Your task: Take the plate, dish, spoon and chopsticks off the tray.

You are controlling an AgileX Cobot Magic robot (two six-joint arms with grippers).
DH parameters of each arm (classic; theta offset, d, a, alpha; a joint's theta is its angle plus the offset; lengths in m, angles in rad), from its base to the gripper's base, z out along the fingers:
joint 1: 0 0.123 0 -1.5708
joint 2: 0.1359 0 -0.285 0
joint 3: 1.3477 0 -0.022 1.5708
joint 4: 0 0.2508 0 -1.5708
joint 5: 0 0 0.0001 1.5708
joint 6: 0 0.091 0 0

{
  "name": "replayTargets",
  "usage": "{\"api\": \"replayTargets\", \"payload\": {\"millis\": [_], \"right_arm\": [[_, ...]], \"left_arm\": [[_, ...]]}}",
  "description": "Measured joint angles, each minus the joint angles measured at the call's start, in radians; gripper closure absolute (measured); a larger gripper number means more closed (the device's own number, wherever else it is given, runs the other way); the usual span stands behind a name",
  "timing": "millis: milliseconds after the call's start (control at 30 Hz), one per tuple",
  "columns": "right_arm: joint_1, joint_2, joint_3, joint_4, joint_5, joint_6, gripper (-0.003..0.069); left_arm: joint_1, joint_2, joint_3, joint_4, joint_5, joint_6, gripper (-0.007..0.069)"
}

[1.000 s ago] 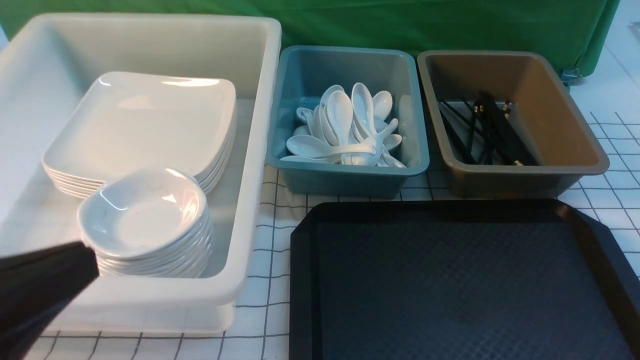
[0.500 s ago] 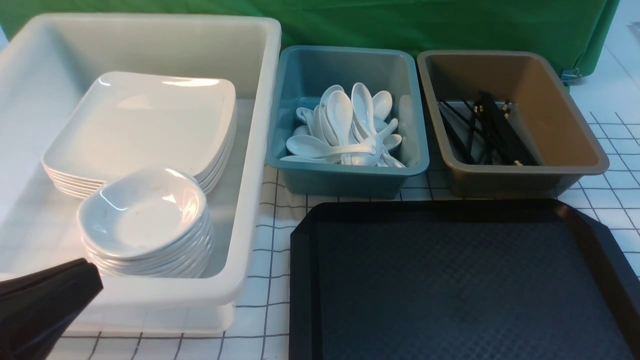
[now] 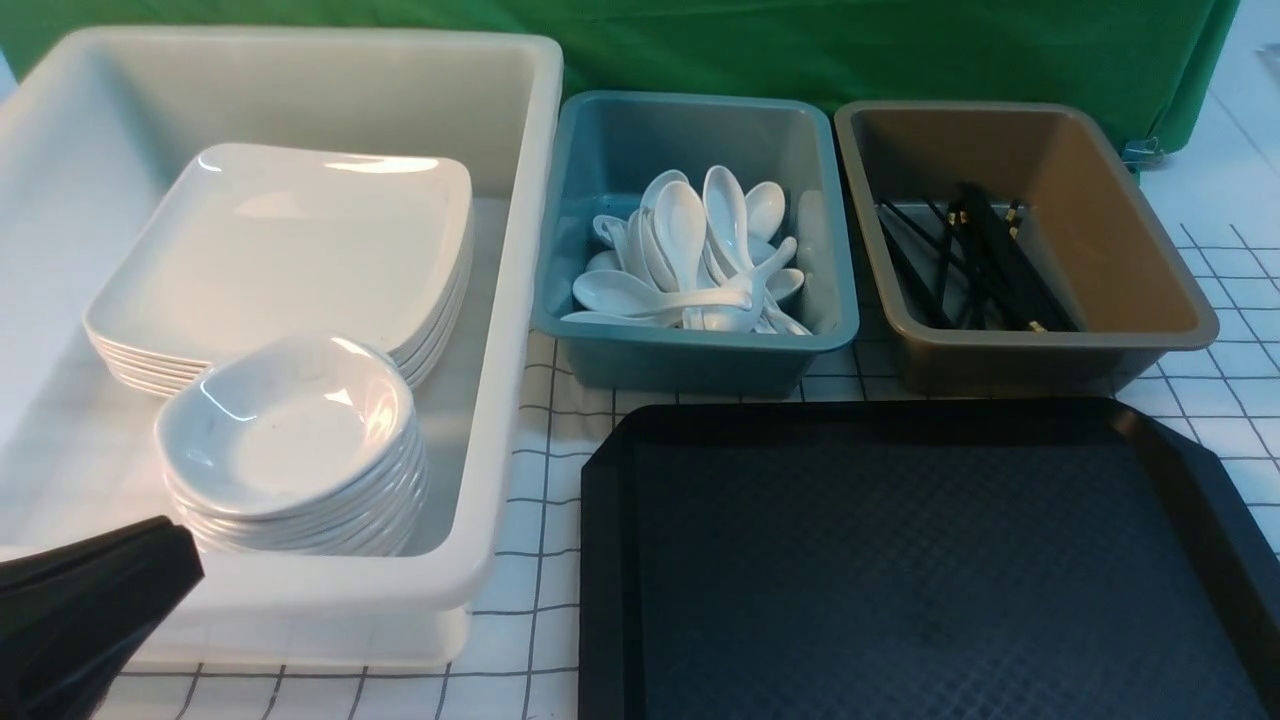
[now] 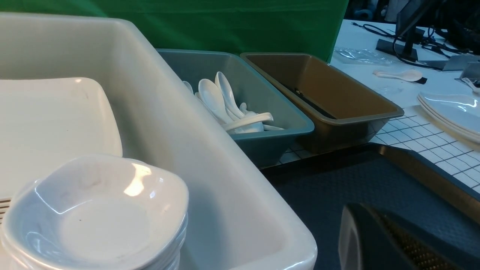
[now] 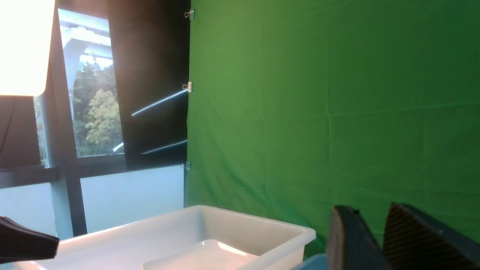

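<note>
Since a second ago, left arm sits lower at near left; its fingers (image 4: 378, 240) are closed, empty. Right fingers (image 5: 378, 240) part narrowly, holding nothing. Tray (image 3: 900, 560) lies bare on gridded tabletop (image 3: 530, 500), near right. Plates (image 3: 290, 250) stacked in white bin (image 3: 500, 300); spoons (image 3: 690, 260) in teal bin (image 3: 700, 350); chopsticks (image 3: 970, 260) in brown bin (image 3: 1150, 300). Green backdrop (image 3: 800, 50) behind; window (image 5: 93, 112) visible.

White bin (image 3: 520, 300), teal bin (image 3: 690, 355), brown bin (image 3: 1050, 355) — checked cloth (image 3: 540, 500).
</note>
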Motion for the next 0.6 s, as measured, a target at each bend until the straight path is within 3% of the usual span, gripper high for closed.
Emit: {"api": "replayTargets", "payload": {"millis": [267, 467, 600], "right_arm": [[0.000, 0.000, 0.000, 0.000, -0.002, 0.000, 0.0470], [0.000, 0.000, 0.000, 0.000, -0.002, 0.000, 0.0471], [0.000, 0.000, 0.000, 0.000, -0.002, 0.000, 0.0471]], "left_arm": [[0.030, 0.000, 0.000, 0.082, -0.007, 0.001, 0.0625], [0.183, -0.015, 0.046, 0.178, -0.068, -0.017, 0.0624], [0.335, -0.096, 0.164, 0.250, -0.215, -0.055, 0.0624]]}}
